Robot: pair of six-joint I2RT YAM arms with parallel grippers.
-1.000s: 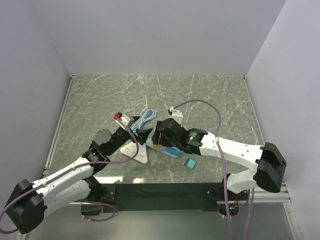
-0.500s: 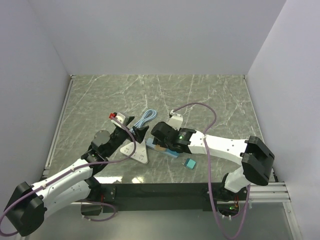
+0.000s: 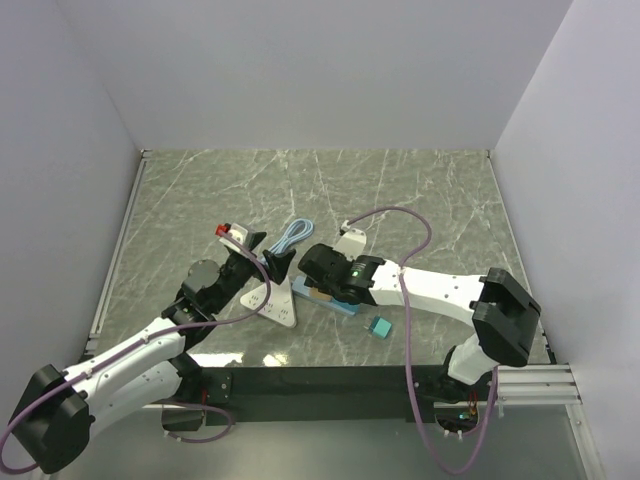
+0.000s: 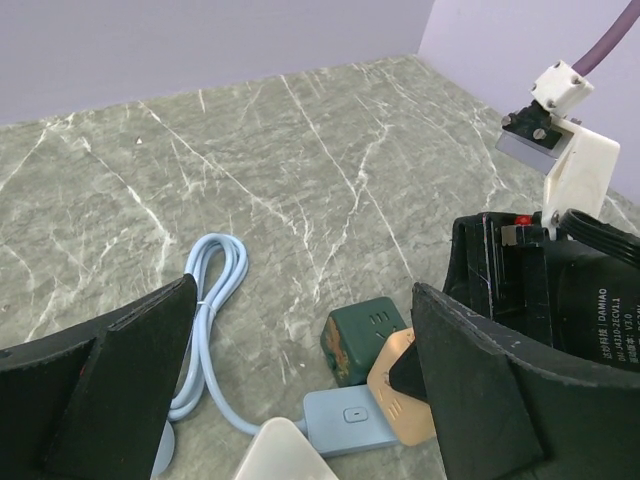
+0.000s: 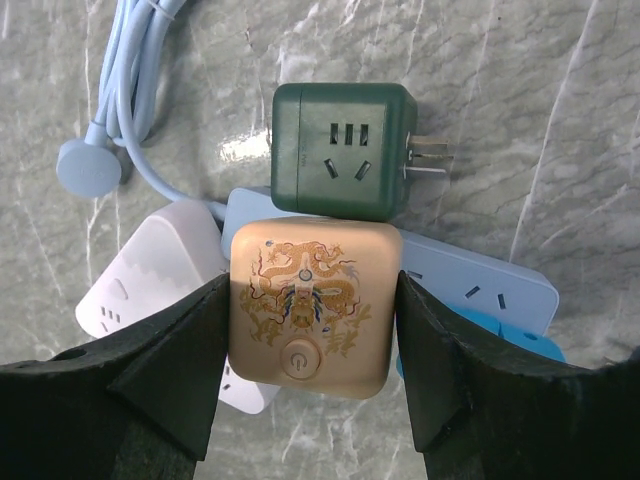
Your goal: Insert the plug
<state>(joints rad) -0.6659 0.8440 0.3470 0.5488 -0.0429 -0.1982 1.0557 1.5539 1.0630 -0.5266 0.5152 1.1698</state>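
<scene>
Marbled green tabletop (image 3: 400,190) carries a light-blue power strip (image 5: 480,285), with a white strip (image 5: 150,280) and a looped blue cable (image 5: 140,60) beside it. Over the blue strip's end, the right gripper (image 5: 312,340) pinches the tan dragon-printed plug cube (image 5: 310,290) from 2 sides, just beside a green cube adapter (image 5: 345,150). Nearby the left gripper (image 4: 300,350) hangs spread wide, holding nothing.

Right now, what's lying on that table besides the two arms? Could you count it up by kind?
Cubes: 4, namely dark green cube, tan dragon cube, teal cube, bright blue cube
Power strips: 2, namely light blue strip, white strip
Cables: 1, namely light blue cable
Total: 7
</scene>
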